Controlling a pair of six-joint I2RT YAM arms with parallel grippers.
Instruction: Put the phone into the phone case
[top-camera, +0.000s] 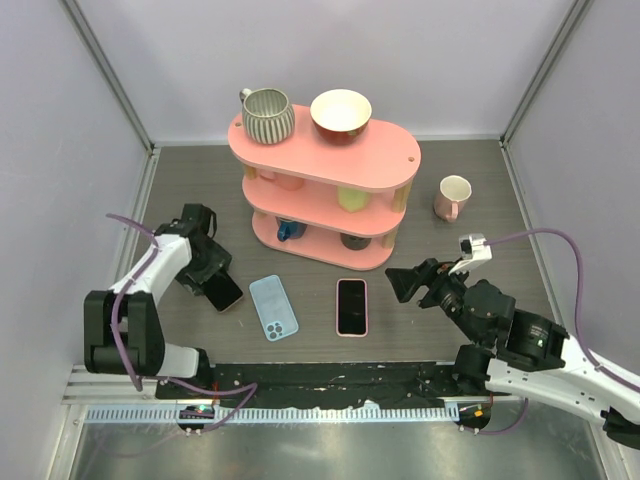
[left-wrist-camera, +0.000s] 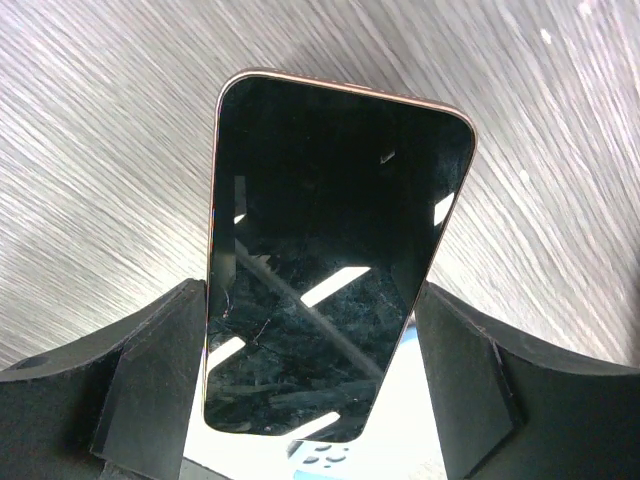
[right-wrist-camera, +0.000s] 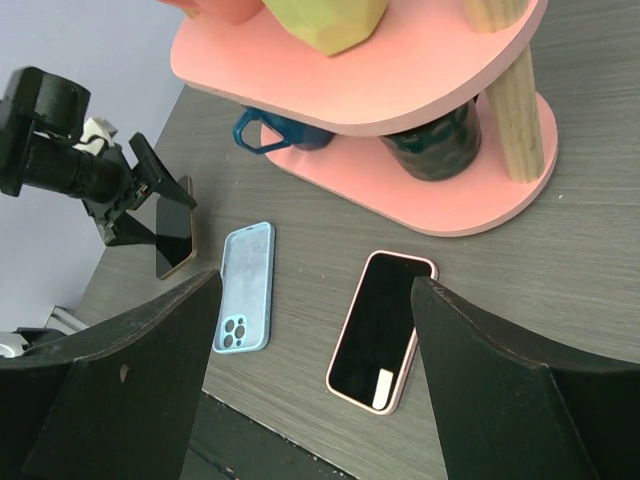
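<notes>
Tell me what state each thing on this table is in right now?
Phone: gripped by its sides in the left gripper, tilted.
Blue case: lying flat, looks empty.
Pink-cased phone: flat, screen up, dark.
Right gripper: open, holding nothing.
Pink mug: upright.
Bowl: upright, empty.

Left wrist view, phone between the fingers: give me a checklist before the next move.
1. Phone sits between the fingers of the left gripper: ok.
2. Grip firm on the phone: ok.
3. Blue case lies free on the table: ok.
4. Case's open side faces up: ok.
5. Right gripper open, away from the case: ok.
6. Pink-cased phone apart from the blue case: ok.
</notes>
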